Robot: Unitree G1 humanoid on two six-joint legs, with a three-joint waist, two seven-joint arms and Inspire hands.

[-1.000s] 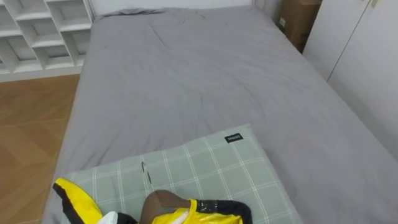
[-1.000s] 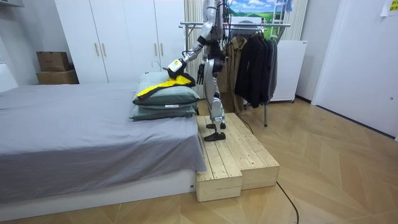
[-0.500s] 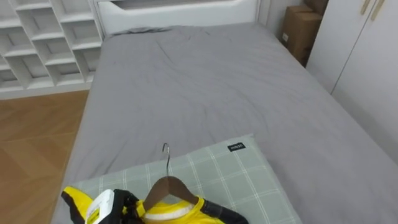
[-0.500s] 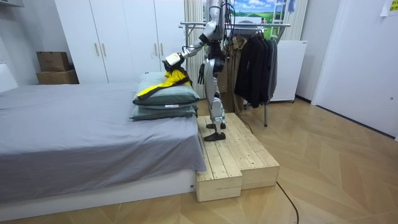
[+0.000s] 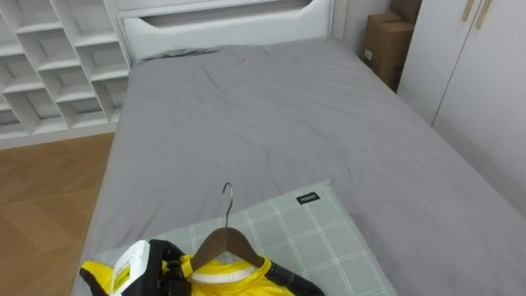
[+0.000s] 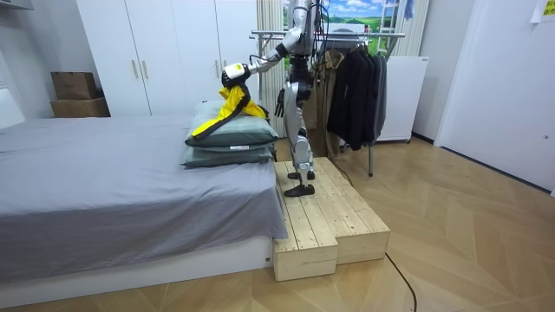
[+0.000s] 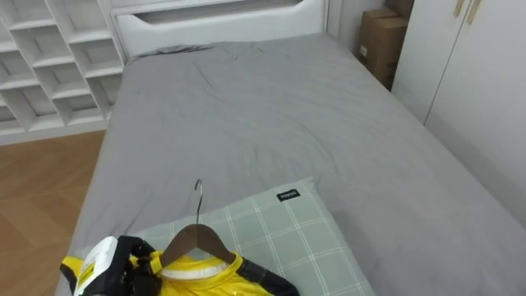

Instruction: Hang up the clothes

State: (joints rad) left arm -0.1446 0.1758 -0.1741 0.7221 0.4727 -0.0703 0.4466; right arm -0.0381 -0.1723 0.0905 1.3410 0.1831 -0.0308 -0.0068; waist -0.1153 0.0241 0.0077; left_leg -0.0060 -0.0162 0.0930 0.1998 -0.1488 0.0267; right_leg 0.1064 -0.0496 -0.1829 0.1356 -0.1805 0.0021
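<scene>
- Robot stands on a wooden platform (image 6: pixel 325 217) at the end of the bed (image 5: pixel 271 123). It faces the bed, with a clothes rack (image 6: pixel 347 35) of dark coats (image 6: pixel 355 95) behind it.
- Its left hand (image 5: pixel 136 267) shows at the lower left of the eye views, reaching out over the pillows. The dark fingers (image 5: pixel 168 265) are clenched into the yellow cloth beside the hanger's left shoulder.
- The yellow jacket (image 5: pixel 230 279), with black trim, sits on a wooden hanger (image 5: pixel 222 242) whose metal hook (image 5: pixel 227 197) points up and away from the robot.
- In the room view the jacket hangs from the raised hand, and its lower part lies on the top pillow.
- That top pillow is the checked green pillow (image 5: pixel 325 238), which rests on a second pillow (image 6: pixel 227 156) at the near end of the grey bed.
- The right hand (image 6: pixel 281 102) hangs at the robot's side in the room view; it is open.
- Beyond the bed are a white headboard (image 5: pixel 222 20), white cubby shelves (image 5: pixel 49 66) on the left, and a cardboard box (image 5: pixel 386 41) beside white wardrobe doors (image 5: pixel 485 74) on the right.
</scene>
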